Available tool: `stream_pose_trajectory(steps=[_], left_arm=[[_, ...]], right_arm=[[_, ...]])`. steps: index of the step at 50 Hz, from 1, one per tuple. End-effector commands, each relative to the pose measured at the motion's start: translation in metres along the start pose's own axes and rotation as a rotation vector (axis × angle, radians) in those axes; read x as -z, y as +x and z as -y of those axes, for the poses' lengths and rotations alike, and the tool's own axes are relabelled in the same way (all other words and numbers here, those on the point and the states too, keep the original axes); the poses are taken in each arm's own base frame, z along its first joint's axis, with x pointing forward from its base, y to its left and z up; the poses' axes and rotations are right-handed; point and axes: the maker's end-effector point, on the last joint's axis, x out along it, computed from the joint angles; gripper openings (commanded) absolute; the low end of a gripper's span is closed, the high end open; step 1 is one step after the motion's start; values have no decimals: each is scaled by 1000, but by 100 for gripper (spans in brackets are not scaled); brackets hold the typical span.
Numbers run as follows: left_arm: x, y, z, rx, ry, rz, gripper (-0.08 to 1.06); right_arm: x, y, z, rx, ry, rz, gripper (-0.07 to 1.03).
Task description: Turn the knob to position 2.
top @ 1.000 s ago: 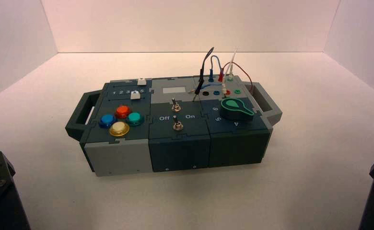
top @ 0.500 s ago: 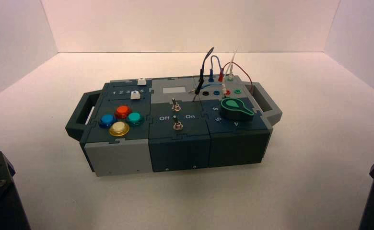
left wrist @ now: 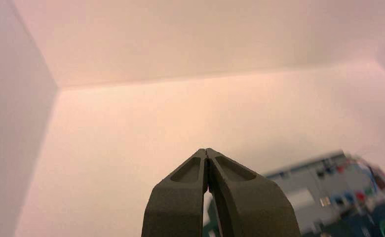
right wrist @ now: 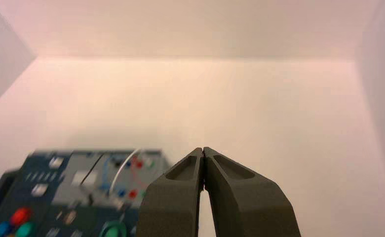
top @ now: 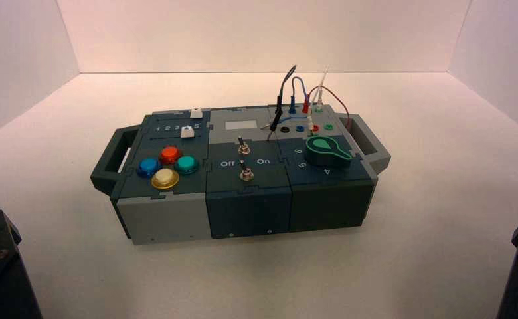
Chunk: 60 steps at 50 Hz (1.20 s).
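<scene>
Both grippers wait near the box
The left gripper (left wrist: 206,150) is left of the box (top: 248,216), the right gripper (right wrist: 203,149) right of it, each with fingers together; the green knob (top: 327,153) sits on the box's near right part.

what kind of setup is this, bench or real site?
Likely a robot test booth: plain pale walls, a box of buttons and switches, and two robot arms parked at its near side.
</scene>
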Motion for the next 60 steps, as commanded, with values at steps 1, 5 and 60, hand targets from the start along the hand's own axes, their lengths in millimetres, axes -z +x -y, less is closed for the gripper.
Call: stream_pose_trajectory(steps=[1, 5, 60], left_arm=[[-4, 6, 14, 49, 31, -42, -3], [1, 10, 22, 77, 49, -72, -3], [60, 29, 160, 451, 286, -391, -3]], right_arm=[[-2, 1, -16, -59, 1, -62, -2], [9, 5, -21, -81, 2, -123, -2], [98, 20, -75, -291, 17, -553, -2]])
